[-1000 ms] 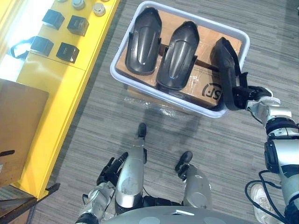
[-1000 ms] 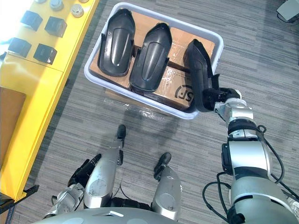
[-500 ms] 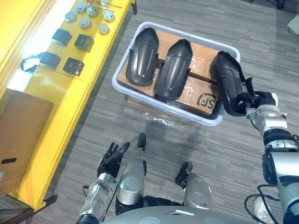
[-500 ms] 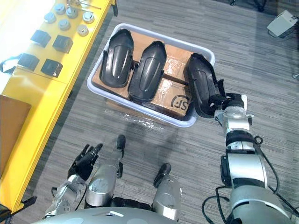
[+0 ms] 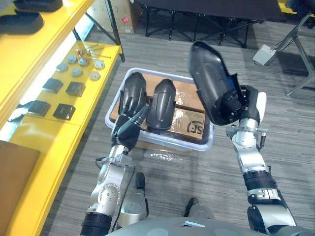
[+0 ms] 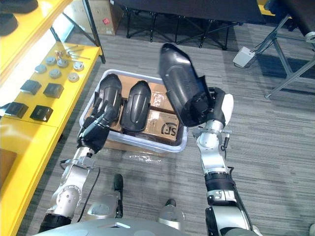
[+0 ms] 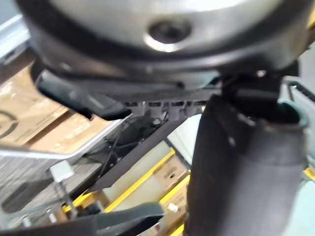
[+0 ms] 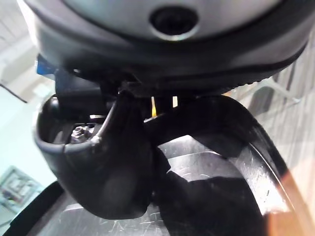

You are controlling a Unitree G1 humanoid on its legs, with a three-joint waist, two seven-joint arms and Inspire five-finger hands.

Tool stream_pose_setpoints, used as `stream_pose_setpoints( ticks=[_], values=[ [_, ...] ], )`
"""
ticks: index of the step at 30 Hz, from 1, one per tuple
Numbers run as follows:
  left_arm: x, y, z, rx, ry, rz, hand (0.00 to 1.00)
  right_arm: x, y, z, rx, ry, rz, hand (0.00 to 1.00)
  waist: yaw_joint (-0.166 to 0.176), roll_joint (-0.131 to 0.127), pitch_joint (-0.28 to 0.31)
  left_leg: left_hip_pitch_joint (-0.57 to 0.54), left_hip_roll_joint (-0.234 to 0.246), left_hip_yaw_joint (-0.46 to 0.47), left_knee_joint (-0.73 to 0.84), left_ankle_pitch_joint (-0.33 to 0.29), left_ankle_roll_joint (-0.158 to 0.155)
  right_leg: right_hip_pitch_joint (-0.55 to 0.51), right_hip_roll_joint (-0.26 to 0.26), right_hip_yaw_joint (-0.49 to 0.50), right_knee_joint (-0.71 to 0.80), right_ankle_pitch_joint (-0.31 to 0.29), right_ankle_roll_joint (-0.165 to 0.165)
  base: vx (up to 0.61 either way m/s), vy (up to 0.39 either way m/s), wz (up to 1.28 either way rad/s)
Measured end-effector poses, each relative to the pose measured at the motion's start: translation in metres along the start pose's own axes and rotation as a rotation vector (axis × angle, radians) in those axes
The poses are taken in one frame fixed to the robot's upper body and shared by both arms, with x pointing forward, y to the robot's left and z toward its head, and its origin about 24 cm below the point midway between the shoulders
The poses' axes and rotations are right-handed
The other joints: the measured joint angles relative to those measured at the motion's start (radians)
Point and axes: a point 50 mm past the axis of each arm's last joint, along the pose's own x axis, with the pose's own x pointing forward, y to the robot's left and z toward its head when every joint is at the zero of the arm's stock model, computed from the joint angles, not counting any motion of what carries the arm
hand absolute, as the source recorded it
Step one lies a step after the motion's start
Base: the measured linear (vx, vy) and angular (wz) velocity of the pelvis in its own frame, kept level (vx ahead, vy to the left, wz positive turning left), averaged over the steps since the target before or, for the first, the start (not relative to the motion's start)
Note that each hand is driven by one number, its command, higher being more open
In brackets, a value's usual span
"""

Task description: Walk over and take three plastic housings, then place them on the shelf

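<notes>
So, one of the three is up. Your right hand has its fingers curled round the lower end of a black housing, held tilted in the air above the right side of the white bin and clear of it. The left housing and the middle housing lie side by side on cardboard in the bin. Your left hand, fingers loosely straight and holding nothing, reaches over the bin's near-left rim toward the left housing; I cannot tell whether it touches. By my reading, two pickups and all the placing on the yellow shelf at the left are yet to do.
</notes>
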Motion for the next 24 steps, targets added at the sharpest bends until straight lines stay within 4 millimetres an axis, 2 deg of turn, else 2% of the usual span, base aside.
stream_pose_setpoints(
  ticks=[2,5,8,15,21,22,24],
  values=[
    [0.004,-0.008,-0.014,-0.029,0.081,-0.011,1.0,-0.008,0.013,0.006,0.016,-0.049,0.053,0.0,-0.018,0.016,-0.013,0.0,0.01,0.007,0.0,-0.004,-0.003,-0.002,0.011,0.002,-0.02,0.016,-0.005,-0.13,0.001,-0.15],
    [0.007,-0.015,-0.027,-0.025,0.152,-0.005,1.0,-0.021,0.027,0.006,0.053,-0.058,0.098,0.0,-0.026,0.018,-0.035,-0.002,0.018,0.018,-0.001,-0.006,-0.006,-0.001,0.022,0.008,-0.05,0.025,-0.013,-0.11,0.004,-0.14],
    [0.012,-0.014,-0.036,0.006,0.195,0.031,1.0,-0.039,0.044,0.008,0.078,-0.081,0.176,0.0,-0.032,0.013,-0.068,-0.006,0.022,0.032,0.0,-0.006,-0.004,-0.003,0.026,0.016,-0.076,0.045,-0.016,-0.03,-0.005,-0.13],
    [0.019,-0.01,-0.05,0.073,0.271,0.076,1.0,-0.06,0.072,0.022,0.127,-0.156,0.337,0.0,-0.023,-0.007,-0.093,-0.012,0.029,0.045,0.0,0.003,0.003,0.008,0.033,0.026,-0.116,0.082,-0.011,0.02,-0.013,-0.06],
    [0.014,-0.002,-0.056,0.145,0.308,0.112,1.0,-0.081,0.079,0.002,0.155,-0.051,0.389,0.0,-0.021,-0.017,-0.114,-0.004,0.024,0.029,0.0,0.002,0.001,0.033,0.033,0.015,-0.126,0.082,-0.011,0.01,-0.007,0.07],
    [0.013,0.0,-0.056,0.15,0.308,0.128,0.0,-0.086,0.079,-0.003,0.155,-0.035,0.399,0.0,-0.022,-0.018,-0.12,-0.003,0.025,0.029,0.0,0.0,-0.001,0.034,0.035,0.016,-0.13,0.082,-0.011,0.0,0.0,0.0],
    [0.013,0.003,-0.055,0.152,0.286,0.157,0.0,-0.092,0.079,-0.009,0.178,-0.004,0.411,0.0,-0.022,-0.018,-0.122,-0.005,0.029,0.028,0.0,-0.006,-0.007,0.035,0.039,0.016,-0.137,0.082,-0.012,-0.04,-0.009,-0.03]
  ],
)
